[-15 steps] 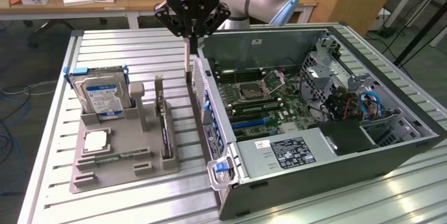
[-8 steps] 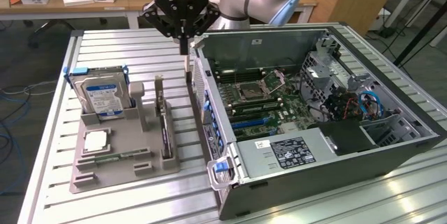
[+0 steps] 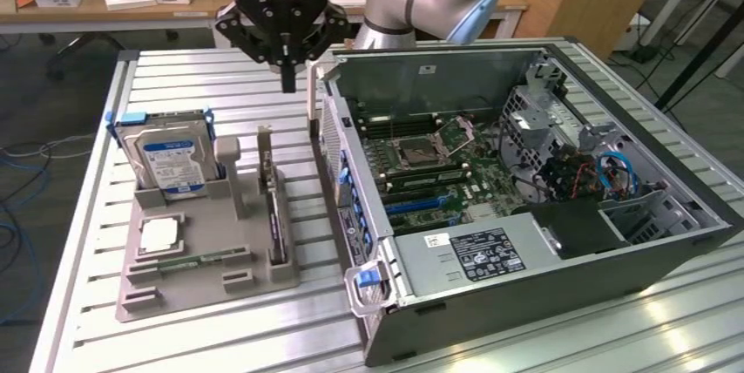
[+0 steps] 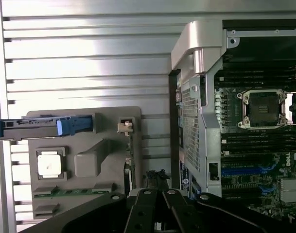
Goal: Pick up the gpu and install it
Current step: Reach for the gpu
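While our jaws hang pressed together, the thin black silver-bracketed gpu [image 3: 275, 216] stands edgewise below and nearer; its long axis runs near-to-far.

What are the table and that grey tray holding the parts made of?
The table looks like bare metal, probably aluminium: silvery ribbed slats with bright glare. The grey tray looks like matte plastic, perhaps moulded or printed: uniform dull grey, no shine, blocky slots.
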`<state>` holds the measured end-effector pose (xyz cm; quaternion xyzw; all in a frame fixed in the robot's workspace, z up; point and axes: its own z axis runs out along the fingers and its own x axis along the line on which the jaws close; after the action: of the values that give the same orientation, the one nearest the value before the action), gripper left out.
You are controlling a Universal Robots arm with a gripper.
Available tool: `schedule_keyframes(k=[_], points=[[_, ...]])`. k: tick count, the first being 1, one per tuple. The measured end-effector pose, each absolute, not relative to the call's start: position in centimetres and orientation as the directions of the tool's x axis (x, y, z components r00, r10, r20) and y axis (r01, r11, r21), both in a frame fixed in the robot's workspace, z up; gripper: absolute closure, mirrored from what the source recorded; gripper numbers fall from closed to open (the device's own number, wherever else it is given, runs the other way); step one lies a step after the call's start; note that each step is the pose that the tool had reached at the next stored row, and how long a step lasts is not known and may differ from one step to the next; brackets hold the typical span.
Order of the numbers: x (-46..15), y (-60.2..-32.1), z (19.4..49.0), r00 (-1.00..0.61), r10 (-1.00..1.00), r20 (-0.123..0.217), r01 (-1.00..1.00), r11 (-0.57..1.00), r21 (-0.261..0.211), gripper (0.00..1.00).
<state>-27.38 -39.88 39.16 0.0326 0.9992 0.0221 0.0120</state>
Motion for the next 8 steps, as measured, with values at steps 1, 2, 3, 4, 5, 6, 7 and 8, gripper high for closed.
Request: schedule_keyframes(k=[1, 2, 3, 4, 5, 6, 7, 8], points=[[-27.6, -39.9, 39.2, -0.998, 0.066, -0.023, 0.065, 0.997, 0.045, 0.89], [-27.9, -39.9, 39.2, -0.998, 0.066, -0.023, 0.065, 0.997, 0.045, 0.89], [-28.2, -39.9, 39.2, -0.998, 0.066, -0.023, 0.065, 0.997, 0.045, 0.89], [-28.5, -39.9, 39.2, -0.998, 0.066, -0.023, 0.065, 0.997, 0.045, 0.89], [-28.8, -39.9, 39.2, -0.998, 0.065, -0.023, 0.064, 0.997, 0.045, 0.89], [-28.9, -39.9, 39.1, -0.998, 0.066, -0.023, 0.064, 0.997, 0.045, 0.89], [-28.9, -39.9, 39.1, -0.998, 0.065, -0.023, 0.064, 0.997, 0.045, 0.89], [-28.9, -39.9, 39.1, -0.998, 0.065, -0.023, 0.064, 0.997, 0.045, 0.89]])
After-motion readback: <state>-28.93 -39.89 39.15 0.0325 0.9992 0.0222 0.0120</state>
